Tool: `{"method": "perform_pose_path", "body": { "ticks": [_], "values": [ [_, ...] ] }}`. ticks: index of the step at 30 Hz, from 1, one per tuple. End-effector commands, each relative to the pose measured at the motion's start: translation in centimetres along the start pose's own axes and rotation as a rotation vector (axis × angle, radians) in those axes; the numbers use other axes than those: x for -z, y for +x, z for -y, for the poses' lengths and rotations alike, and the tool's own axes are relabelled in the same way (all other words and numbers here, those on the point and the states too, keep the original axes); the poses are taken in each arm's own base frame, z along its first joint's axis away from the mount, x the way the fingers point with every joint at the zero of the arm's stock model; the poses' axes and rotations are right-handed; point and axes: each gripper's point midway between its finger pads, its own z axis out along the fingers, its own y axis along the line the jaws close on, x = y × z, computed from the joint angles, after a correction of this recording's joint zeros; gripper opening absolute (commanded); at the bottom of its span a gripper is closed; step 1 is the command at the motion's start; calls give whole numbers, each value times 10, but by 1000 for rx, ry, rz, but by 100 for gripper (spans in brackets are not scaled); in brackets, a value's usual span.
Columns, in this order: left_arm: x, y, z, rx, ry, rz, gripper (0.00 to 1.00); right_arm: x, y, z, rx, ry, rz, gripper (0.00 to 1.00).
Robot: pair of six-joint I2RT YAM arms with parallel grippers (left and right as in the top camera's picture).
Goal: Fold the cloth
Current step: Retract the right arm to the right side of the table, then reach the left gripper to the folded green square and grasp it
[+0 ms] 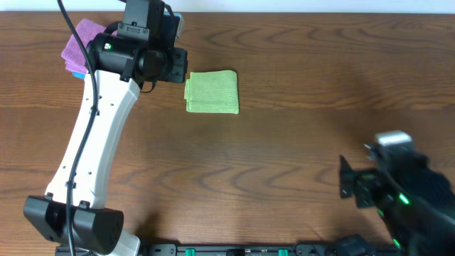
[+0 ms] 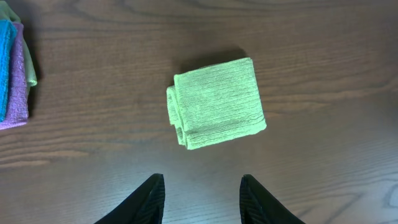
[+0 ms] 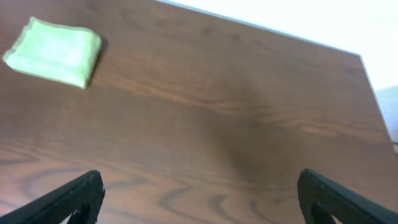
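The light green cloth (image 1: 212, 92) lies folded into a small square on the wooden table, towards the back. It also shows in the left wrist view (image 2: 216, 103) and, small, at the top left of the right wrist view (image 3: 55, 51). My left gripper (image 2: 202, 186) is open and empty, just left of the cloth in the overhead view (image 1: 178, 67) and apart from it. My right gripper (image 3: 199, 186) is wide open and empty at the front right of the table (image 1: 348, 186), far from the cloth. The white tag does not show.
A stack of folded cloths, purple (image 1: 78, 44) with blue and green edges (image 2: 9, 68), lies at the back left, partly under my left arm. The table's far edge runs along the top of the overhead view.
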Motion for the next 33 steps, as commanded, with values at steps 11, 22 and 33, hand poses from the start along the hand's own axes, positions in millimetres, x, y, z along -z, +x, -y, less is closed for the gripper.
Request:
{"method": "perform_pose_path", "body": {
  "ticks": [11, 22, 33],
  "values": [
    [-73, 50, -8, 139, 180, -106, 84, -43, 27, -5, 80, 36, -138, 99],
    [-94, 46, 16, 249, 506, -13, 96, -39, 46, -5, 102, 31, -214, 99],
    [-115, 38, -21, 372, 380, 27, 98, -39, 48, -5, 105, 31, -224, 99]
  ]
}}
